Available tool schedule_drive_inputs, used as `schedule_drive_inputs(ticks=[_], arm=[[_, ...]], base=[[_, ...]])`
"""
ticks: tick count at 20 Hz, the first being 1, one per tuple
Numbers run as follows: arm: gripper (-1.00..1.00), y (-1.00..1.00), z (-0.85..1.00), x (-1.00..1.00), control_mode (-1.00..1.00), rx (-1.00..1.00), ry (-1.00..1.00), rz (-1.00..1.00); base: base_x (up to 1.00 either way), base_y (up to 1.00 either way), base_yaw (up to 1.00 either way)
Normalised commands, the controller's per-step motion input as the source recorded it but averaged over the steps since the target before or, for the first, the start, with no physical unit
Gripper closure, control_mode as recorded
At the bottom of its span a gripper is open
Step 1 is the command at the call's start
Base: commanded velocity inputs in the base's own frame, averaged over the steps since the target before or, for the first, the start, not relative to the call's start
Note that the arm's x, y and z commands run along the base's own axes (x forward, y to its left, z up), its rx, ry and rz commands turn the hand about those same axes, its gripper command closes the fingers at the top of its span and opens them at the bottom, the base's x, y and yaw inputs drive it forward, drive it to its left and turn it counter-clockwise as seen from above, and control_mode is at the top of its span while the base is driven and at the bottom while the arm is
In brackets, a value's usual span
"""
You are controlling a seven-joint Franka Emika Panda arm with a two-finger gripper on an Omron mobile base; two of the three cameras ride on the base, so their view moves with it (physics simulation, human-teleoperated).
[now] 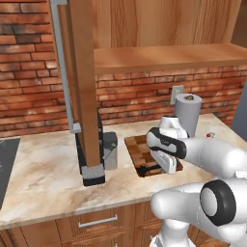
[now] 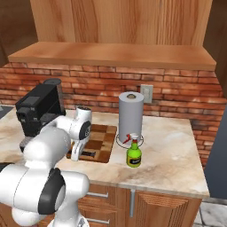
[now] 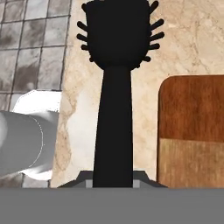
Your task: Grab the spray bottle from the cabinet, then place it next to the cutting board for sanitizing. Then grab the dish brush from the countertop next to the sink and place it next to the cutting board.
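The lime-green spray bottle with white trigger head (image 2: 134,153) stands on the beige marbled stone surface (image 2: 173,150), near the right edge of the checkered wooden cutting board (image 2: 99,135); the first stage therefore appears complete. The tool (image 3: 113,183) is pinching the handle of the all-black dish brush (image 3: 116,65), which the hand view shows held over the surface just beside one edge of the board. Remaining, as judged: lower the brush onto the surface beside the board and let go.
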Motion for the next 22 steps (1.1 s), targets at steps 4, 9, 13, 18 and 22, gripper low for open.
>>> schedule_drive_inputs(ticks=[4,9,13,18,22], arm=[[1.0,0.0,-0.39,0.08,-1.0,0.0,0.01,0.0],[1.0,0.0,-0.38,0.0,-1.0,0.0,0.02,0.0],[1.0,0.0,-0.36,0.0,-1.0,0.0,0.03,0.0],[-1.0,0.0,-0.32,0.03,-1.0,0.0,0.02,0.0],[-1.0,-0.05,-0.14,-0.03,-1.0,0.0,0.0,-0.01]], base=[[0.0,0.0,0.0],[0.0,0.0,0.0],[0.0,0.0,0.0],[0.0,0.0,0.0],[0.0,0.0,0.0]])
